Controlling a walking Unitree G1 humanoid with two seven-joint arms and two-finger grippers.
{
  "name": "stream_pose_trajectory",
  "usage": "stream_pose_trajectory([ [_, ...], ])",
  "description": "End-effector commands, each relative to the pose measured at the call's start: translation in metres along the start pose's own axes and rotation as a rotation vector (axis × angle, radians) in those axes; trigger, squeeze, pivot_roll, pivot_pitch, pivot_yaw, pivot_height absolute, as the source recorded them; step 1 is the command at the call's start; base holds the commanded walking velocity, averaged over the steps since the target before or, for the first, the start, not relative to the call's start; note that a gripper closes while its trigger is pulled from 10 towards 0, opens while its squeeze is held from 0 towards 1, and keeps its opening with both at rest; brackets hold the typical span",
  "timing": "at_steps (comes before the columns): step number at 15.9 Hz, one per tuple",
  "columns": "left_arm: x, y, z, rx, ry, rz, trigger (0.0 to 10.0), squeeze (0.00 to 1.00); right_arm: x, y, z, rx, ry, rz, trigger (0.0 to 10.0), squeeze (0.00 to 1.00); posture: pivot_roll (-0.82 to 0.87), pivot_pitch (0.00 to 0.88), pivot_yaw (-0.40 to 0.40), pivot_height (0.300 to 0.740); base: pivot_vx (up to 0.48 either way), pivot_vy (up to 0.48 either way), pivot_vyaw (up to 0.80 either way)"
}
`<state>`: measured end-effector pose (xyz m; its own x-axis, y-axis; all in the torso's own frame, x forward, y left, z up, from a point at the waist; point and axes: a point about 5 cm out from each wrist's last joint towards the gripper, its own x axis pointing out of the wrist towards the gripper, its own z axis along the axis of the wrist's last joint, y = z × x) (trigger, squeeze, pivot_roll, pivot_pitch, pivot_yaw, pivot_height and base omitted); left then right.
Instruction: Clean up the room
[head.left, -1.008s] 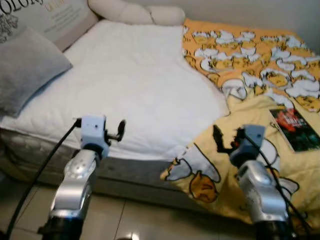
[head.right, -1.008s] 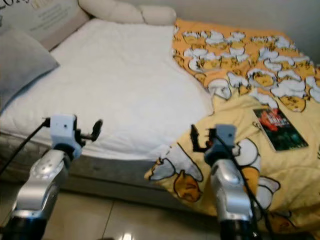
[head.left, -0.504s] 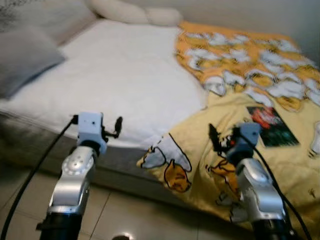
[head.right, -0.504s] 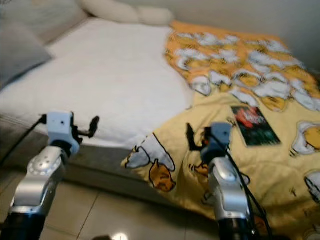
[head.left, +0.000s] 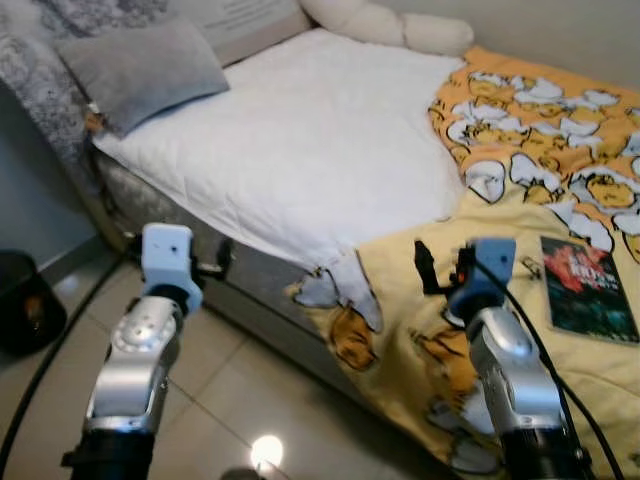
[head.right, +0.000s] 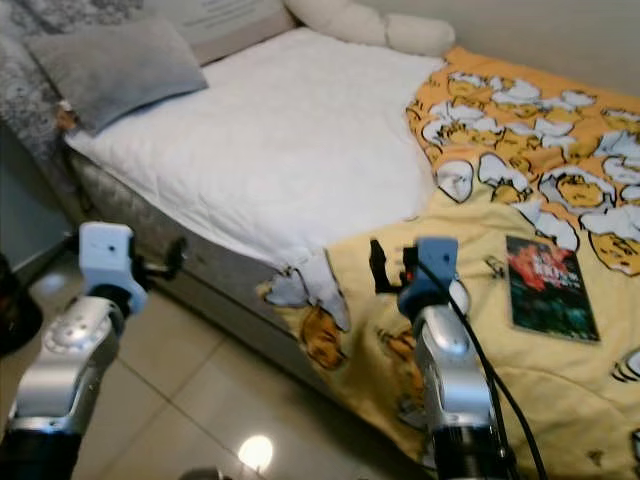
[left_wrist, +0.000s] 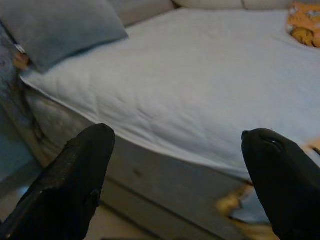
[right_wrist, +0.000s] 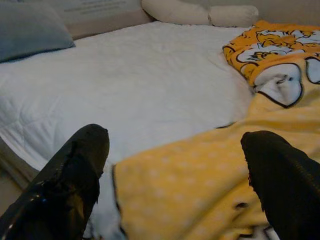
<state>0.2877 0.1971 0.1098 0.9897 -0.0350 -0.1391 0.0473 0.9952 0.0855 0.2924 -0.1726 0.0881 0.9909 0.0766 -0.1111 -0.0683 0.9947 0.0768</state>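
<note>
A bed with a white mattress cover (head.left: 300, 140) stands before me. A yellow and orange cartoon-print blanket (head.left: 530, 130) covers its right side, and one corner (head.left: 400, 340) hangs over the bed's edge. A dark book (head.left: 585, 288) lies flat on the blanket. My left gripper (head.left: 222, 262) is open, held over the floor just short of the bed's side. My right gripper (head.left: 425, 268) is open above the hanging blanket, left of the book. Both hold nothing; in the wrist views the black fingers (left_wrist: 80, 170) (right_wrist: 75, 165) stand wide apart.
A grey pillow (head.left: 140, 70) lies at the bed's left end, against a printed cushion (head.left: 240, 12). A long cream pillow (head.left: 390, 22) runs along the far side. The tiled floor (head.left: 230, 400) lies below me, with a dark round object (head.left: 20, 300) at the far left.
The whole picture has shifted, so the camera moved: the bed now sits further right and more of the floor and the dark object have come into view. Both arms have moved with the camera, grippers still open.
</note>
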Motion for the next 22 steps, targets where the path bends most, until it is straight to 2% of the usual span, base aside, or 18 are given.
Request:
stream_pose_trajectory([
  [1, 0.003, -0.010, 0.004, -0.012, -0.008, -0.036, 10.0, 1.00, -0.002, -0.006, -0.002, 0.035, 0.010, -0.017, 10.0, 0.00, 0.04, 0.000, -0.018, 0.740, 0.000, -0.480, 0.00],
  [2, 0.003, -0.010, 0.005, -0.015, -0.008, -0.039, 10.0, 1.00, -0.003, -0.006, -0.003, 0.072, 0.013, -0.027, 10.0, 0.00, 0.04, 0.000, -0.016, 0.740, 0.000, -0.480, 0.00],
  [5, 0.004, -0.010, 0.006, -0.001, -0.010, -0.040, 10.0, 1.00, -0.003, -0.010, -0.007, 0.024, 0.025, -0.078, 10.0, 0.00, 0.04, 0.000, -0.012, 0.740, 0.000, -0.480, 0.00],
  [8, 0.005, -0.010, 0.006, 0.011, -0.010, -0.043, 10.0, 1.00, -0.005, -0.009, -0.007, 0.062, 0.011, -0.065, 10.0, 0.00, 0.03, 0.000, -0.003, 0.740, 0.000, -0.480, 0.00],
  [9, 0.005, -0.011, 0.006, 0.013, -0.009, -0.045, 10.0, 1.00, -0.006, -0.007, -0.009, 0.088, 0.025, -0.042, 10.0, 0.00, 0.03, 0.000, -0.003, 0.740, 0.000, -0.480, 0.00],
  [12, 0.003, -0.011, 0.006, 0.021, -0.008, -0.049, 10.0, 1.00, -0.009, -0.002, -0.011, 0.044, 0.041, 0.005, 10.0, 0.00, 0.03, 0.000, -0.003, 0.740, 0.000, -0.480, 0.00],
  [14, 0.002, -0.010, 0.005, 0.036, -0.005, -0.051, 10.0, 1.00, -0.008, 0.008, -0.013, 0.043, 0.060, 0.083, 10.0, 0.00, 0.04, 0.000, -0.004, 0.740, 0.000, -0.480, 0.80],
  [17, 0.002, -0.011, 0.005, 0.046, -0.003, -0.054, 10.0, 1.00, -0.009, 0.013, -0.014, 0.032, 0.073, 0.145, 10.0, 0.00, 0.04, 0.000, -0.005, 0.740, 0.000, -0.480, 0.80],
  [20, 0.000, -0.011, 0.003, 0.082, 0.001, -0.065, 10.0, 1.00, -0.012, 0.017, -0.018, 0.089, 0.099, 0.189, 10.0, 0.00, 0.05, 0.000, -0.006, 0.740, 0.000, -0.480, 0.27],
  [22, -0.002, -0.013, 0.002, 0.081, 0.001, -0.107, 10.0, 1.00, -0.012, 0.019, -0.022, 0.095, 0.124, 0.220, 10.0, 0.00, 0.05, 0.000, -0.010, 0.740, 0.000, 0.000, 0.00],
])
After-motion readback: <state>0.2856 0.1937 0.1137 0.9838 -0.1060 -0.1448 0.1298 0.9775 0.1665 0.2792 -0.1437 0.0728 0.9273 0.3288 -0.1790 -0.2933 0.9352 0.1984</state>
